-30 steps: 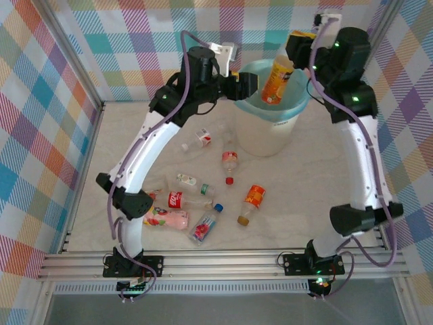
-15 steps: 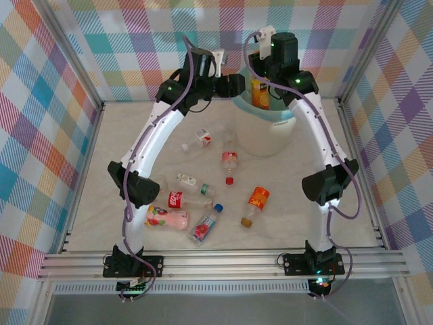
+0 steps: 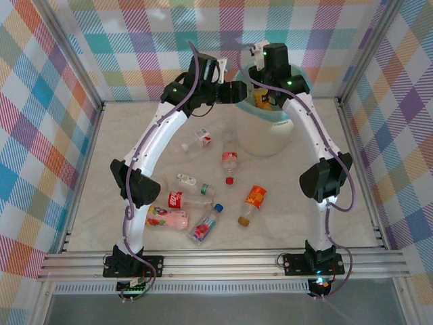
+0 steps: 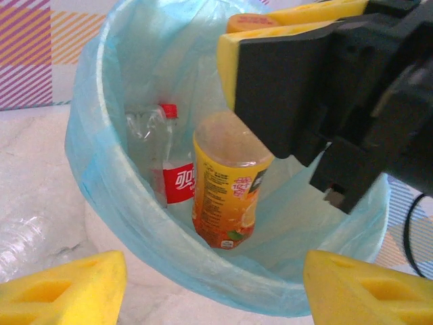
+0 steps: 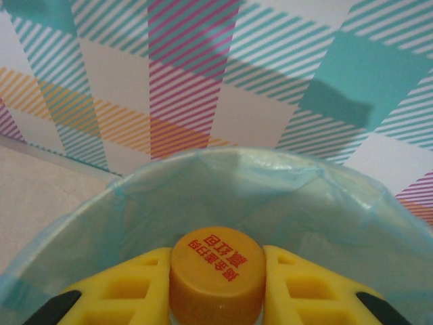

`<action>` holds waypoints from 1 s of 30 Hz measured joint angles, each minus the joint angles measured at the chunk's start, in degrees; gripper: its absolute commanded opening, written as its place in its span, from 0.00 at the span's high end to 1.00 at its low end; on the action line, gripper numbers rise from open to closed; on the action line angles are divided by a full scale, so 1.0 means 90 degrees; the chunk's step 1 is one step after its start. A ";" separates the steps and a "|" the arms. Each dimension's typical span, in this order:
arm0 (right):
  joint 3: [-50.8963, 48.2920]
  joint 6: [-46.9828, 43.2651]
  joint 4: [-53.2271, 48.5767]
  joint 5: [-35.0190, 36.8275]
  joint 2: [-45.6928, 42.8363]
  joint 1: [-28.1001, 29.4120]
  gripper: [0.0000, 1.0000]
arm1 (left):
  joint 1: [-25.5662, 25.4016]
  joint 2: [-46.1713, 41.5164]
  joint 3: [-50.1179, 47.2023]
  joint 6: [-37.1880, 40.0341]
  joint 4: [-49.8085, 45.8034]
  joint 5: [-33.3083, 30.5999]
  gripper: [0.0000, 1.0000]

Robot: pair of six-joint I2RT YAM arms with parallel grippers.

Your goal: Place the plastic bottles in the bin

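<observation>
Moved since a second ago: right gripper (image 5: 216, 271), swung from the right of the bin (image 3: 270, 139) to a station over its mouth, its load lowered from above the rim to inside it; left gripper (image 4: 216, 288), lowered and shifted a little sideways, now at the bin's left rim; table stock, unmoved. Item in hand: orange juice bottle (image 4: 226, 183), yellow-labelled, clamped by the right gripper at the neck just under the orange cap (image 5: 216, 267), a yellow finger (image 5: 139, 284) on each side. Held so, the body hangs upright with its base below the rim of the teal liner (image 5: 203, 162), and by my reading a release would drop it straight in. Already lodged: clear red-labelled bottle (image 4: 169, 169), red cap up, against the liner wall just beside the hanging one; contact between the two cannot be told. Left gripper: jaws apart, nothing between them, facing the bin from outside the rim and close to the right gripper; likely the nearest thing to foul a withdrawal. Remaining on the table, all lying down: small white-and-red bottle (image 3: 198, 140); clear bottle with red label (image 3: 229, 161); green-labelled bottle (image 3: 193, 183); cola bottle (image 3: 184, 200); pink bottle (image 3: 166, 218); blue-capped bottle (image 3: 205, 227); orange bottle (image 3: 252, 202). Left arm (image 3: 152, 145) arches over that cluster's left side.
</observation>
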 measured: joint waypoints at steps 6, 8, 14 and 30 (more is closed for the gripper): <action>-0.0129 0.0034 -0.0036 0.0024 0.0189 0.0000 0.58 | 0.0000 0.0005 -0.0119 -0.0002 0.0007 0.0046 0.30; -0.0136 0.0070 -0.0053 0.0017 0.0189 0.0000 0.51 | 0.0002 0.0012 -0.0119 -0.0002 0.0012 0.0080 0.30; -0.0134 0.0255 -0.0066 -0.0032 0.0180 0.0000 0.43 | 0.0019 0.0012 -0.0216 0.0002 0.0121 0.0155 0.29; -0.0471 0.0758 -0.0248 -0.0440 -0.1056 0.0000 0.42 | 0.0131 0.0010 -0.0425 -0.0002 0.0146 0.0240 0.29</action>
